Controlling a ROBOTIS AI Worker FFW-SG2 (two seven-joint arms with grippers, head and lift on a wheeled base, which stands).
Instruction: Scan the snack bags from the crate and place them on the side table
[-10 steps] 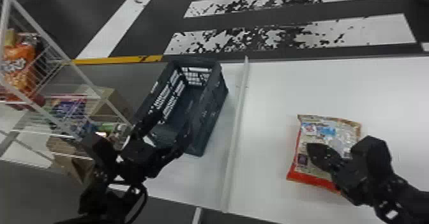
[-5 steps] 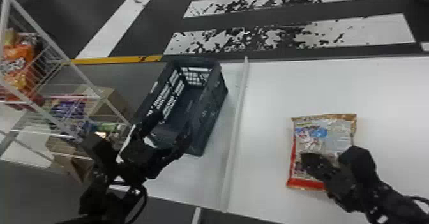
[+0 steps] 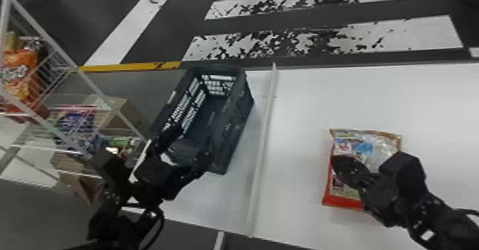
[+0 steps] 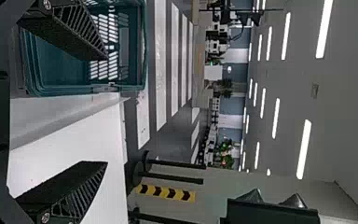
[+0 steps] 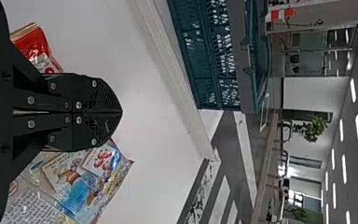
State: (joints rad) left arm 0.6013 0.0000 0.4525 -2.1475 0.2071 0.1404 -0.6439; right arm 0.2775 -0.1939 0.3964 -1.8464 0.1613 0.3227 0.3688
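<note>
Right gripper (image 5: 116,112) is now pointing farther out from the robot and a bit to its left, over the snack bag (image 3: 372,147); fingers are sitting closed together, and I'm seeing nothing pinched between them. Bag is lying flat under and around those fingers, on the side table (image 3: 303,142). It's also turning slightly versus half a second ago: far edge is now slanting the other way, so the tips are probably nudging it. Reading: this bag is already out of the crate, and the right arm is likely squaring it up or finishing the drop, not carrying. Can't tell whether the tips are pressing on the film; if they are, any sideways move is risking dragging or spinning the bag. Straight lift first, then swing. To the right gripper's left, the pale divider (image 3: 263,139) is running between table and crate side. Past it, left gripper (image 4: 107,111) is holding its spot, fingers spread wide, nothing between them, at the near end of the crate (image 3: 235,124). Farther left of that gripper, the wire rack (image 3: 73,67) is standing with more packs; likely not needing a touch here.
</note>
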